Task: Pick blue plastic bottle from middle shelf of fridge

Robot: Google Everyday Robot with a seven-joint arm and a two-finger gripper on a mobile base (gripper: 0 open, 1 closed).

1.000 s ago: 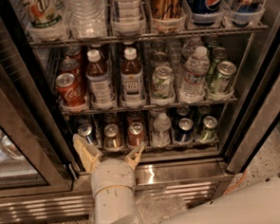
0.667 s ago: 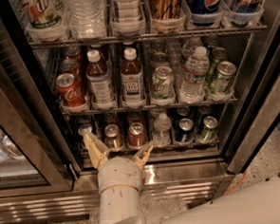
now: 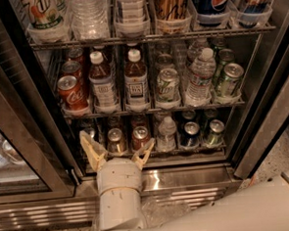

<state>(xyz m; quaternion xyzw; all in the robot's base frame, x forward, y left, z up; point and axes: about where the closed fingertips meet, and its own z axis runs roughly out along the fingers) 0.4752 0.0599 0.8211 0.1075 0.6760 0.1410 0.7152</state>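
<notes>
Blue plastic bottle stands on middle shelf, left side, btwn Coke can and twin bottle. My tool hangs below, nearer, spread wide, empty. Risk: tight lanes, so I could knock neighbours or grab the twin.

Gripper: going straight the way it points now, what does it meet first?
Likely the can on the bottom rack, framed by the open gripper; depth unclear. The blue bottle sits higher, off that line.
</notes>
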